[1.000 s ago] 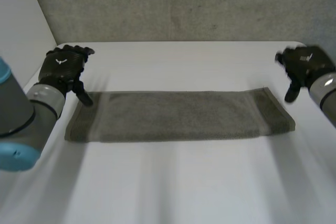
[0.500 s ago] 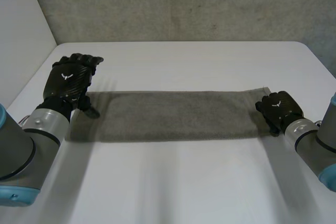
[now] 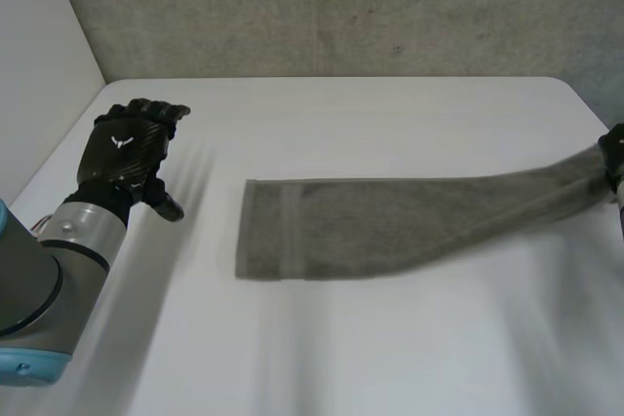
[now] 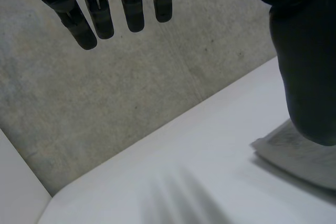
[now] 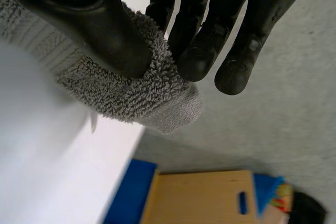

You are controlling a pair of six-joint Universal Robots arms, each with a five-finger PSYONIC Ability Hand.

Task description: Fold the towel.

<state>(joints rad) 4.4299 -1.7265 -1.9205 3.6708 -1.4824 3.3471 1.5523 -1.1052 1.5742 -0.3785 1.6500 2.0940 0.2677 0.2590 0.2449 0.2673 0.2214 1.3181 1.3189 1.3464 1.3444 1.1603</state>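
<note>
- Pinching one short end of the grey towel between thumb and fingers, the right hand holds that end up past the right edge of the white tabletop.
- The towel is a long, narrow strip running across the tabletop. Its right part slopes up off the surface toward the right hand.
- The strip's left end lies flat, left of the tabletop's middle, with a woven band crossing it close to the end.
- The left hand is over the left side of the tabletop, beside the towel's flat end but apart from it.
- In its wrist view the left hand's fingers hang straight and spread, the thumb stands away from them, and it holds nothing.
- A rough grey concrete wall stands behind the tabletop.
- Below the right hand, beyond the tabletop's edge, the right wrist view shows a light wooden board with a small slot and, beside it, a blue panel.
</note>
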